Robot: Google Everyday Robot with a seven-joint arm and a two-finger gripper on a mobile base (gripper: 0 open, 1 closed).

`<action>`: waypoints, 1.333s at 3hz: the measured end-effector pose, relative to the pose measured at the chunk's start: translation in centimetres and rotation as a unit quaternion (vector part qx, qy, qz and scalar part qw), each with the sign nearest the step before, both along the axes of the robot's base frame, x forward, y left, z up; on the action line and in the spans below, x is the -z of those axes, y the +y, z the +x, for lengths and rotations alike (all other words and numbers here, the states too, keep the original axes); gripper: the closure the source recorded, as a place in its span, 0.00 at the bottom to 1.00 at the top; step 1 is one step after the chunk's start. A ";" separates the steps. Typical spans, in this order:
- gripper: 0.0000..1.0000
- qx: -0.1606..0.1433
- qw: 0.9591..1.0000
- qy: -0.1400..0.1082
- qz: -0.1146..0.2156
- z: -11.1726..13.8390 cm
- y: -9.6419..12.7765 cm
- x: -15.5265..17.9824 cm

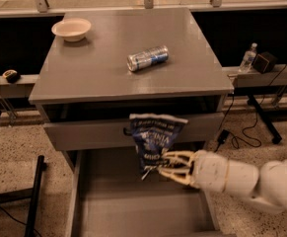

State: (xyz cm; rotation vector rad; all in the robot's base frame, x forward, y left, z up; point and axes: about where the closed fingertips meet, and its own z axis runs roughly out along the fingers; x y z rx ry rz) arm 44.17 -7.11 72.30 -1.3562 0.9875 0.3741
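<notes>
A dark blue chip bag (155,138) hangs upright in front of the middle drawer (84,132), above the pulled-out bottom drawer (108,206). My gripper (168,167) comes in from the right on a white arm and is shut on the bag's lower edge. Its pale fingers (175,157) pinch the bag's bottom right corner. On the cabinet top (108,68) lies a silver and blue can (147,58) on its side, well above the gripper.
A cream bowl (71,29) sits at the back left of the cabinet top. A water bottle (248,58) and a black box (265,61) stand on a ledge at right. Cables trail on the floor at right. A black frame leg (34,196) stands at left.
</notes>
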 end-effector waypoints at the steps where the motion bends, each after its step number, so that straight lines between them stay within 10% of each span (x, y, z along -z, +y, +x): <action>1: 1.00 0.018 0.999 -0.045 0.017 2.3 -3.1 -8.1; 2: 1.00 0.018 0.999 -0.045 0.017 2.3 -3.1 -8.1; 4: 1.00 0.030 0.986 -0.128 0.101 2.9 -3.5 -16.7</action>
